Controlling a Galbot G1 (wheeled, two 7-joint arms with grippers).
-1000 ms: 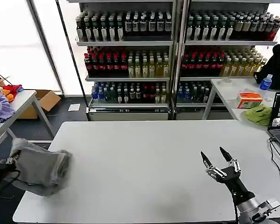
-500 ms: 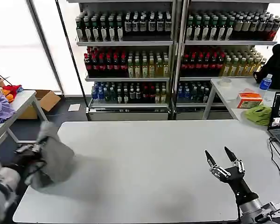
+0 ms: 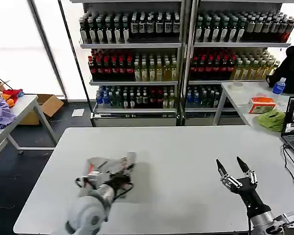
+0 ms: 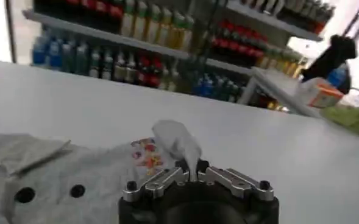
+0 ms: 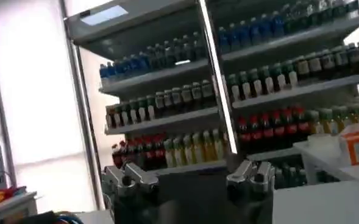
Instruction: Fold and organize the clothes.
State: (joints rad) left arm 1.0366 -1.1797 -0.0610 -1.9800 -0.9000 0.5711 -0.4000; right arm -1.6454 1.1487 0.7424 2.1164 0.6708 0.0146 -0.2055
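While my left gripper (image 3: 118, 172) sits over the white table (image 3: 186, 147), I find its fingers closed on a bunched fold of the light grey polo shirt (image 3: 108, 169). From the left wrist camera, a peak of grey fabric rises from between the two pinched fingers (image 4: 167, 178), and the small multicoloured chest print (image 4: 145, 155) lies just beside that peak. An orange-lined edge of the shirt shows at the frame border in that same view. The shirt lies mostly flat on the left half of the table, toward the near edge, partly under the left arm.

My right gripper (image 3: 233, 166) hovers over the right near part of the table, well apart from the shirt, its two dark fingertips spread wide and gripping nothing. From the right wrist camera, the finger bases stand apart with bare space between them.

Beyond the table I note shelves of bottles (image 3: 137, 49). A lime-green cloth (image 3: 272, 120) rests on the side table at right.
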